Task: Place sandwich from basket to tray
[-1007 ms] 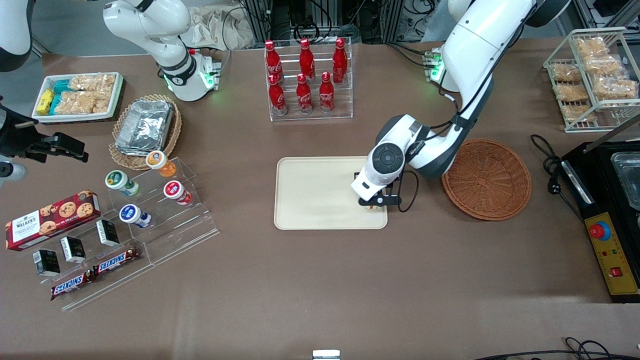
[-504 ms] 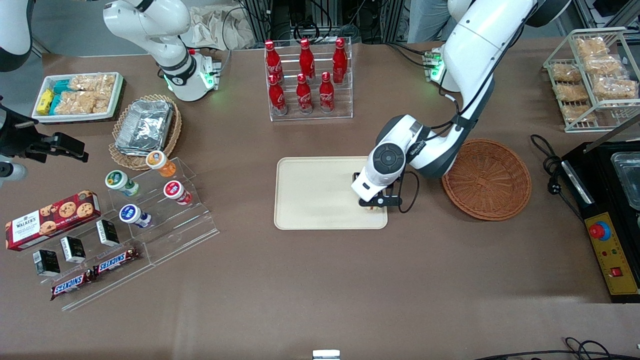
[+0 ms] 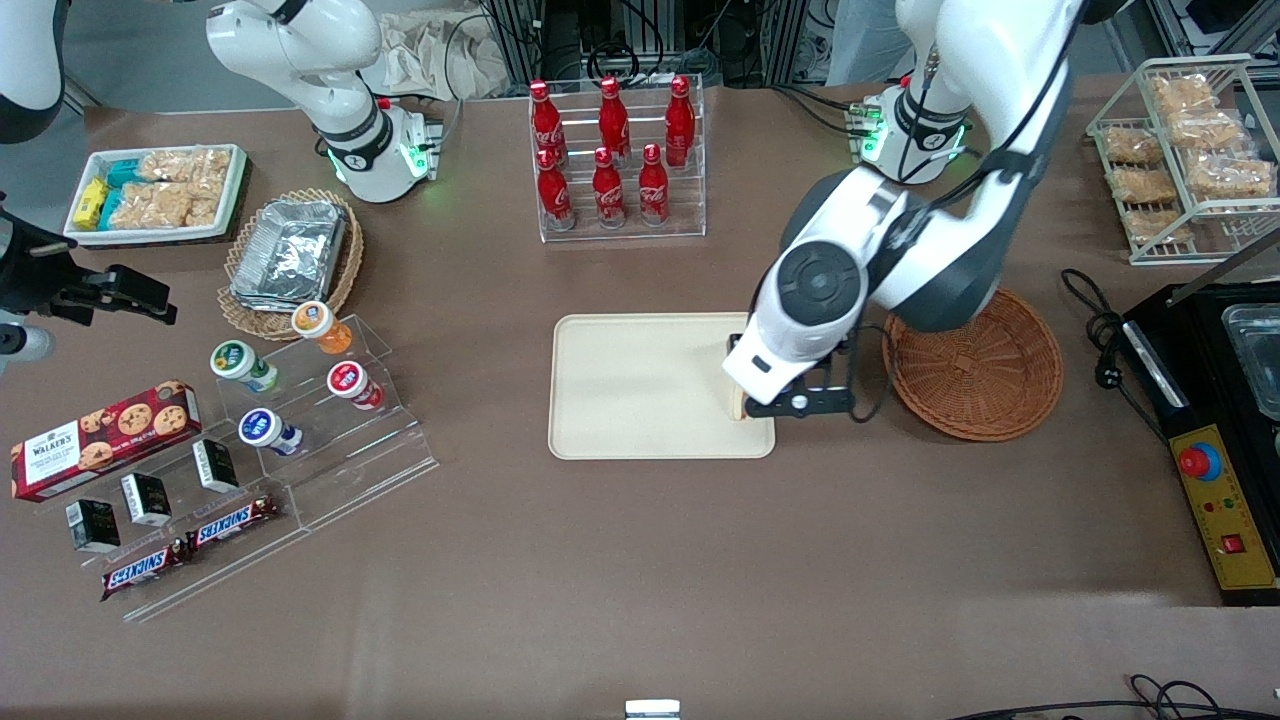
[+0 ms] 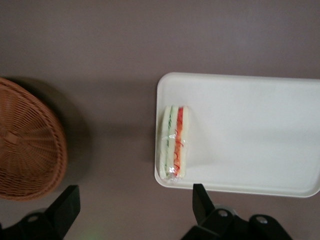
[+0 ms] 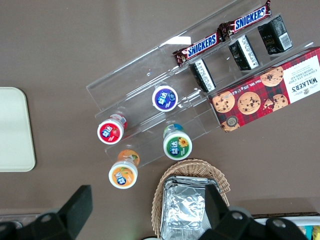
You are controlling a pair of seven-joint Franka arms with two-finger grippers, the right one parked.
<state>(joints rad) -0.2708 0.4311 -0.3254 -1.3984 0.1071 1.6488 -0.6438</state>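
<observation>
The sandwich [image 4: 174, 142], a wrapped white wedge with green and orange-red filling stripes, stands on its edge on the cream tray [image 4: 250, 130] along its short rim nearest the basket. In the front view only a sliver of the sandwich [image 3: 738, 405] shows beside the wrist, on the tray [image 3: 640, 390]. My gripper [image 4: 135, 200] hangs open well above the table, over the strip between tray and basket, with nothing between its fingers. In the front view the gripper [image 3: 798, 403] is mostly covered by the wrist. The reddish-brown wicker basket [image 3: 985, 370] [image 4: 25, 140] stands beside the tray with nothing in it.
A clear rack of red bottles [image 3: 615, 160] stands farther from the front camera than the tray. A wire rack of snack bags [image 3: 1180, 150] and a black appliance [image 3: 1220, 400] are at the working arm's end. An acrylic stand with cups [image 3: 300, 400] is toward the parked arm's end.
The arm has lifted off the tray and shifted toward the basket. The sandwich stays on the tray, no longer under the hand.
</observation>
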